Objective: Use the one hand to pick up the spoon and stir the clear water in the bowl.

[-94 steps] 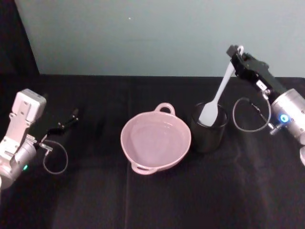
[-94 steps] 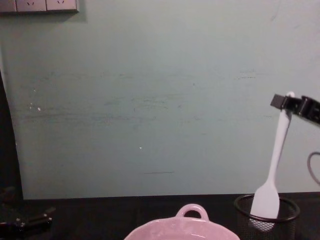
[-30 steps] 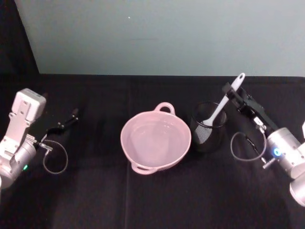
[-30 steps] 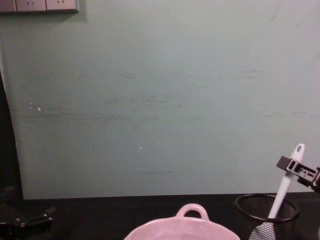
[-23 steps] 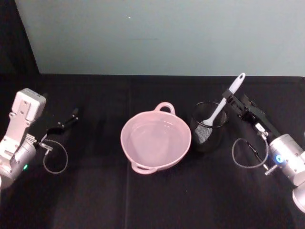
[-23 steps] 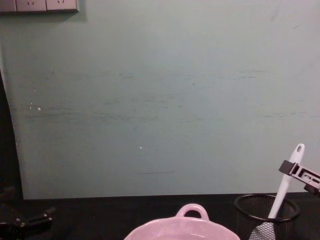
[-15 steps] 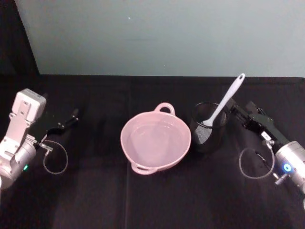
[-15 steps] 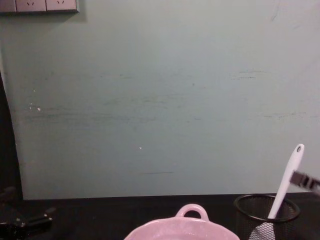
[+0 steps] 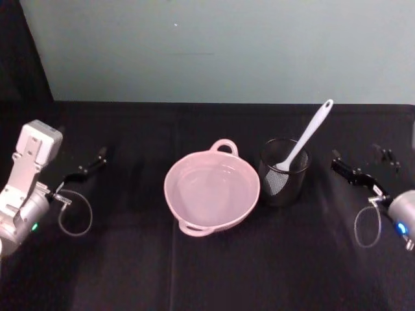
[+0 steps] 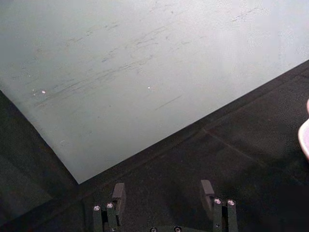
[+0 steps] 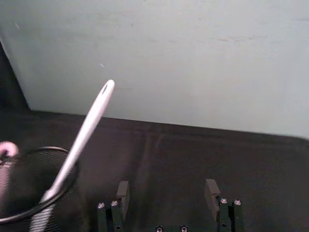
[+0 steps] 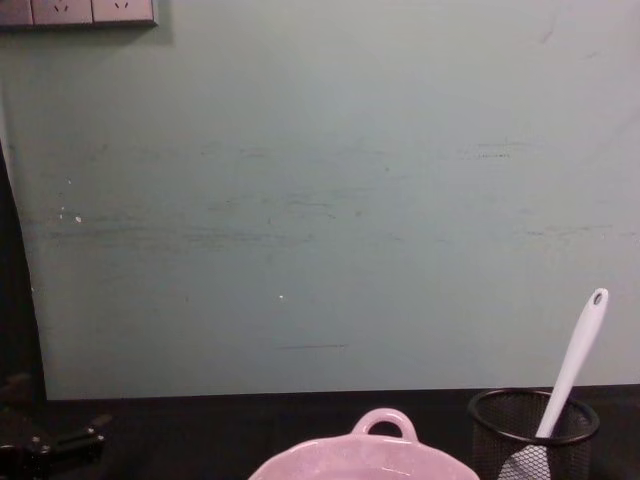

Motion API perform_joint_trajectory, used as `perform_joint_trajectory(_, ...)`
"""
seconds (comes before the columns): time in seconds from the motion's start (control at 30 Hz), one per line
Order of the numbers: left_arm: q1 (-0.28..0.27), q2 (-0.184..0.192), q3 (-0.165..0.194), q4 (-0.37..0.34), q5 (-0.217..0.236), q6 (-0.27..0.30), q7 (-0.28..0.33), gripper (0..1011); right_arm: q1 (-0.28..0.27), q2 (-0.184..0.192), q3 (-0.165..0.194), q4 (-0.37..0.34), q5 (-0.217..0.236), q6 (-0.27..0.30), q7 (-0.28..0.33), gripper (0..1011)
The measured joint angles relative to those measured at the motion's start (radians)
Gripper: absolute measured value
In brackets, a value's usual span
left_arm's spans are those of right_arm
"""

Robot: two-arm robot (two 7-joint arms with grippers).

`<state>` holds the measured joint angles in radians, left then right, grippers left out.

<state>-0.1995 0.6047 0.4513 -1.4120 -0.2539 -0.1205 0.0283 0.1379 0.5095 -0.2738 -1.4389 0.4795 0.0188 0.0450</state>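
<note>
White, slightly see-through spoon, small oval hole at its tip, stands tilted in the mesh cup just right of the pink bowl, blade down, nothing holding it. 3 s ago my right gripper had it lifted; now I've let go and pulled back well right of the cup, jaws apart, empty. Left gripper is parked far left of the bowl, also parted.

White spoon leaning handle-up in black mesh cup, just right of pink water-filled bowl
</note>
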Motion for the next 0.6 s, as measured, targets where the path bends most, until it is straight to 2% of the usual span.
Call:
perform_joint_trajectory(0.03, 0.000, 0.000, 0.000, 0.000, 0.000, 0.000, 0.000, 1011, 0.022, 0.000, -0.015, 0.021, -0.035, 0.000, -0.006, 1003)
perform_joint_trajectory(0.1, 0.000, 0.000, 0.000, 0.000, 0.000, 0.000, 0.000, 1011, 0.045, -0.001, -0.031, 0.044, -0.068, -0.005, -0.005, 1003)
perform_joint_trajectory(0.13, 0.000, 0.000, 0.000, 0.000, 0.000, 0.000, 0.000, 1011, 0.066, -0.004, -0.044, 0.070, -0.094, -0.022, 0.001, 1003)
perform_joint_trajectory(0.37, 0.000, 0.000, 0.000, 0.000, 0.000, 0.000, 0.000, 1011, 0.148, -0.024, -0.103, 0.198, -0.206, -0.141, 0.058, 1003)
perform_joint_trajectory(0.47, 0.000, 0.000, 0.000, 0.000, 0.000, 0.000, 0.000, 1011, 0.159, -0.029, -0.117, 0.223, -0.243, -0.172, 0.068, 1003)
perform_joint_trajectory(0.6, 0.000, 0.000, 0.000, 0.000, 0.000, 0.000, 0.000, 1011, 0.159, -0.034, -0.118, 0.229, -0.267, -0.188, 0.060, 1003)
